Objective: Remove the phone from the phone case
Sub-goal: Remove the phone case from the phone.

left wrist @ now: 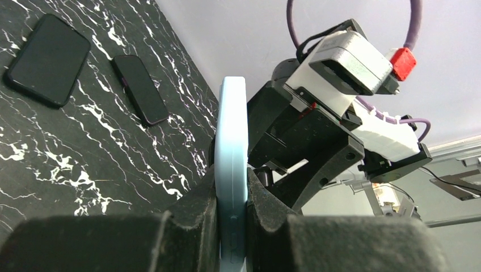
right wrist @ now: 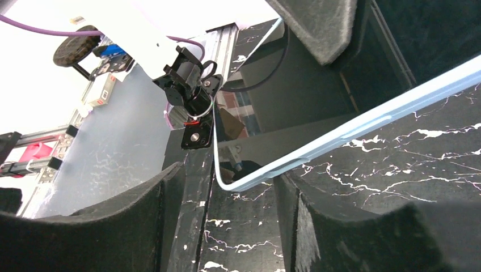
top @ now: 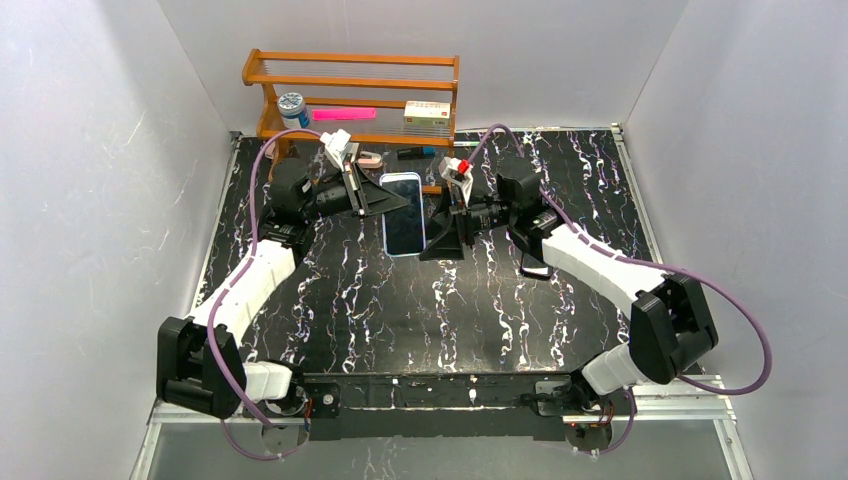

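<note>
The phone (top: 404,215), dark screen up, sits in a light blue phone case (top: 417,178) and is held above the table. My left gripper (top: 372,199) is shut on the left side of the case. In the left wrist view the case (left wrist: 233,141) stands edge-on, pinched between both fingers of the left gripper (left wrist: 232,218). My right gripper (top: 441,226) is at the phone's right side. In the right wrist view its jaws (right wrist: 227,226) stand open around the case's lower corner (right wrist: 249,180). The right finger (right wrist: 317,226) is close under the case edge.
Two dark phones (left wrist: 48,59) (left wrist: 139,90) lie flat on the black marbled table (top: 420,310). One of them shows by the right arm (top: 535,270). A wooden shelf (top: 350,70) with small items stands at the back. White walls close in both sides.
</note>
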Robot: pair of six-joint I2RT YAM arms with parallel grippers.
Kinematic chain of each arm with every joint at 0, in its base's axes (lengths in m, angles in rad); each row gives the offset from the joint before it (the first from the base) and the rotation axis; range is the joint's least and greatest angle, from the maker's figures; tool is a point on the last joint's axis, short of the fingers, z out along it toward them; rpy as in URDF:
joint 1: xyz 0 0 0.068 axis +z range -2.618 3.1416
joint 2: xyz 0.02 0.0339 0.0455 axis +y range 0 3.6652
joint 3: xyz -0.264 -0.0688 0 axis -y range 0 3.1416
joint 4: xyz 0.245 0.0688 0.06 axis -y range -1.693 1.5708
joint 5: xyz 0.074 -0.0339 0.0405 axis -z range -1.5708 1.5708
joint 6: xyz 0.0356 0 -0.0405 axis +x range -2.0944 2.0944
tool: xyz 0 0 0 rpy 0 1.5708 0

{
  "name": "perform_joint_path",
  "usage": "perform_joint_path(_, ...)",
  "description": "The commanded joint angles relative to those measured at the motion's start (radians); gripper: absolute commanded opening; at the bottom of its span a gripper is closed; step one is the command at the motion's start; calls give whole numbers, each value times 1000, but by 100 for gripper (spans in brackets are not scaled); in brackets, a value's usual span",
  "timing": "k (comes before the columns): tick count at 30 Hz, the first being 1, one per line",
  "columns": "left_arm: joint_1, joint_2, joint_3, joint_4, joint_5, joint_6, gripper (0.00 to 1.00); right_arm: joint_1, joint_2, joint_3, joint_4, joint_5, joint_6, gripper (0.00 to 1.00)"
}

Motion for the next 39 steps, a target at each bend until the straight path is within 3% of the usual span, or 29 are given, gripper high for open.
perform_joint_path(1,-15,-37,55,71,31,-26,0,8,12,54,47,-65,-2,63)
perform_joint_path(14,-17,-31,65,121,22,-95,0,8,10,60,-16,-98,-88,25)
perform_joint_path(19,-17,-19,64,128,15,-143,0,10,-2,51,-24,-113,-161,1)
perform_joint_path(26,-20,-7,60,134,10,-227,0,21,-49,15,27,-28,-299,1)
perform_joint_path(39,-45,-1,32,142,23,-309,0,37,-4,101,-45,57,-626,1)
